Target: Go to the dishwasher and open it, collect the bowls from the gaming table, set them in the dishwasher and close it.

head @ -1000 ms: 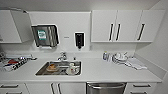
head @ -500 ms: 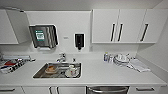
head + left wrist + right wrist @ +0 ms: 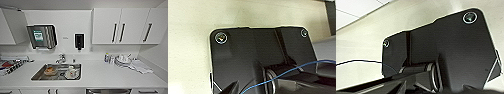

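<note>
- White counter (image 3: 105, 75) spans the head view, steel sink (image 3: 37, 75) sunk in at lower centre-left, tap (image 3: 60, 58) behind it; crockery lies in the basin, kinds hard to tell.
- White wall cupboards (image 3: 120, 26) upper right; paper-towel dispenser (image 3: 42, 37) and dark soap dispenser (image 3: 79, 41) on the wall.
- Stacked dishes (image 3: 123, 60) and a cloth (image 3: 141, 67) on the counter, right side; clutter at the left edge, blurred.
- Dishwasher (image 3: 108, 91): grey front cut off by the frame's bottom edge, right of centre; handle barely shows.
- Wrist views give the robot's dark plate against pale surfaces; a blue cable (image 3: 288, 72) crosses the left one.
- Claw state, both arms: cannot tell.
</note>
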{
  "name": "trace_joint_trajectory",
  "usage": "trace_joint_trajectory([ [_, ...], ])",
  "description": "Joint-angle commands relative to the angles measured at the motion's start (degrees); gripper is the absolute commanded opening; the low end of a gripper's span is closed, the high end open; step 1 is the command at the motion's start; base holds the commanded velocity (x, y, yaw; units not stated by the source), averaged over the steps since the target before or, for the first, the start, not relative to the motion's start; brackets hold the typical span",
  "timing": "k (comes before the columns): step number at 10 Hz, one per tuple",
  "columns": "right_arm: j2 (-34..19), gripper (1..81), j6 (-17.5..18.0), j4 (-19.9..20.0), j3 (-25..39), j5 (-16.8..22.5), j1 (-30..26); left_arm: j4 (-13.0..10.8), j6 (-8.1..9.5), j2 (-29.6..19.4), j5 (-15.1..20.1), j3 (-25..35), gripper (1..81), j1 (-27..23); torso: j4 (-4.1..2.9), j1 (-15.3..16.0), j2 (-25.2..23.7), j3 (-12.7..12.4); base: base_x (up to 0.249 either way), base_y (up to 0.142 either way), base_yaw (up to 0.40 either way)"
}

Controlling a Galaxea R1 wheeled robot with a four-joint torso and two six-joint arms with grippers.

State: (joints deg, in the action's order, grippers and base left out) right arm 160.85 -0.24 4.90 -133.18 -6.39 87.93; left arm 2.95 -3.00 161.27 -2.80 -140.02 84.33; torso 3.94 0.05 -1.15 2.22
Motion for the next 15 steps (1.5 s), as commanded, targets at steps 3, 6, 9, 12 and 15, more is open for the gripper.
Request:
trace_joint_trajectory([
  [3, -1.73, 81.1, -0.20, 0.37, 3.36, 3.22, -2.54, -0.14, -0.25, -1.12, 3.07, 0.62, 81.1, -2.37, 0.00, -0.05, 0.00, 0.00, 0.000, 0.000, 0.000],
  [6, -5.78, 81.1, -0.11, 0.54, 9.88, 3.14, -2.71, 0.04, -0.25, -3.22, 3.07, 2.46, 81.1, -2.28, 0.00, -0.05, 0.00, 0.00, 0.000, 0.000, 0.000],
  [9, -7.18, 81.1, 0.51, 0.55, 11.20, 3.75, -3.32, -0.31, -0.25, -8.23, -1.66, 9.39, 81.1, -1.15, 0.00, -0.05, 0.00, 0.00, 0.000, 0.000, 0.000],
  [12, -14.29, 81.1, 0.77, 0.64, 20.75, 3.58, -3.94, -0.58, -0.25, -14.91, -4.05, 19.77, 81.1, -0.44, 0.00, 4.11, -6.54, 0.00, 0.000, 0.000, 0.000],
  [15, -23.87, 81.1, 0.77, 1.51, 33.86, 2.87, -5.70, -1.02, -0.34, -20.18, -4.23, 27.68, 81.1, -0.44, 0.00, 7.56, -12.02, 0.00, 0.000, 0.000, 0.000],
])
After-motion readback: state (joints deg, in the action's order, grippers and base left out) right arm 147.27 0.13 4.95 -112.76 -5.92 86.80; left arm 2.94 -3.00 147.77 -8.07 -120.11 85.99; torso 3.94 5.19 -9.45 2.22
